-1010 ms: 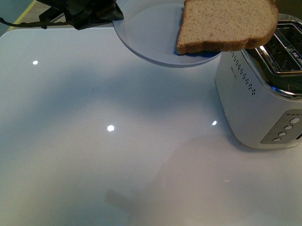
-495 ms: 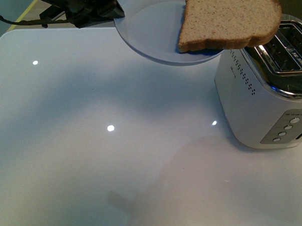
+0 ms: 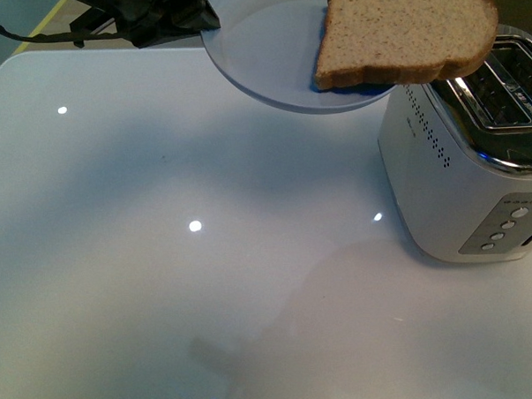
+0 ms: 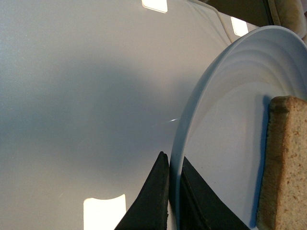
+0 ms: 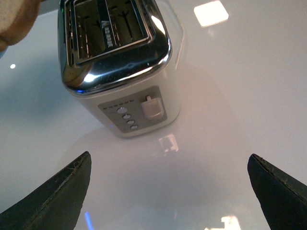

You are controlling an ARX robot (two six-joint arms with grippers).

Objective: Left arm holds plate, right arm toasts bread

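While the left gripper pinches the plate, bread lies there; right gripper agape.

A small round pale blue-grey plate hangs aloft, its low rim pinched edge-on between the jaws of the black left gripper. One slice of light brown bread (speckled crumb, darker crust) lies flat on it, overhanging the rim on the side away from the gripper.

Front view overlooks table, plate and toaster, left wrist close on plate, right wrist above toaster
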